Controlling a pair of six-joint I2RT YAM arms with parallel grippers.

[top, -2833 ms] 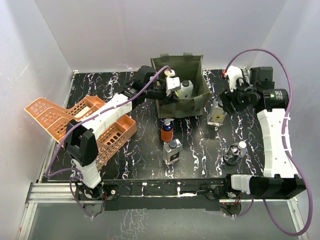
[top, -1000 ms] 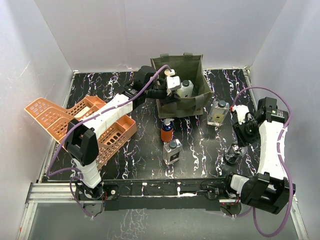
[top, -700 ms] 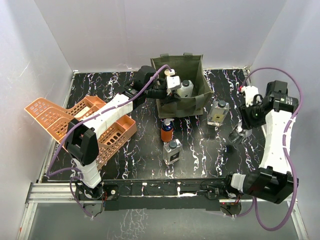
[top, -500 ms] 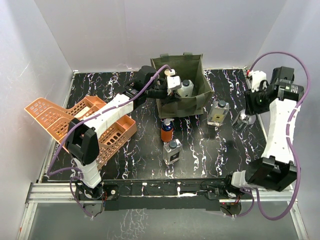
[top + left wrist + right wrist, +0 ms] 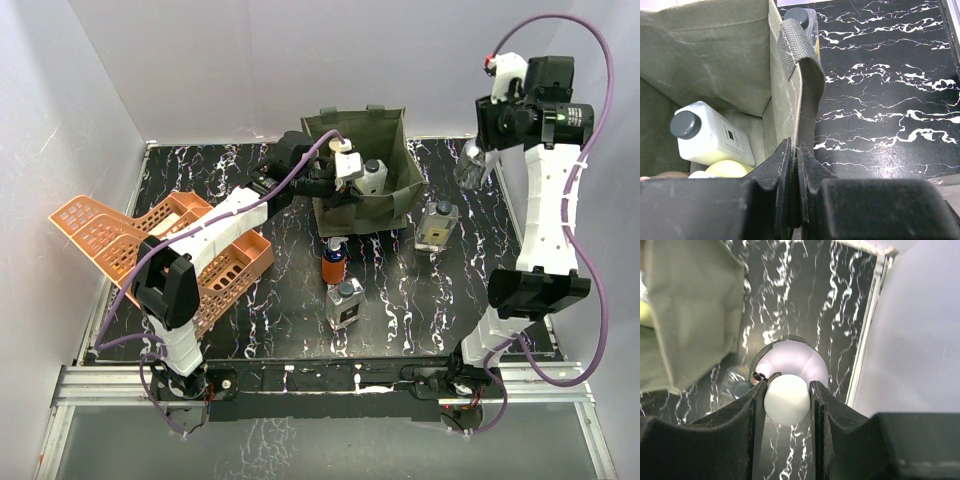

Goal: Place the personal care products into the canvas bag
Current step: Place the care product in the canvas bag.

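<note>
Tabletop (image 5: pixel 400 290): three bottles (image 5: pixel 345 303) stood.
My right jaws: gripped round bottle (image 5: pixel 790 352) aloft.
My left jaws: pinched strap (image 5: pixel 807 85).
Bag (image 5: pixel 385 200): next needed bottle above it.

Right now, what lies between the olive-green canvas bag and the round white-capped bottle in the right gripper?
A clear, dark-capped bottle on the black marbled tabletop; the right wrist view shows it between the canvas bag and the round bottle.
</note>
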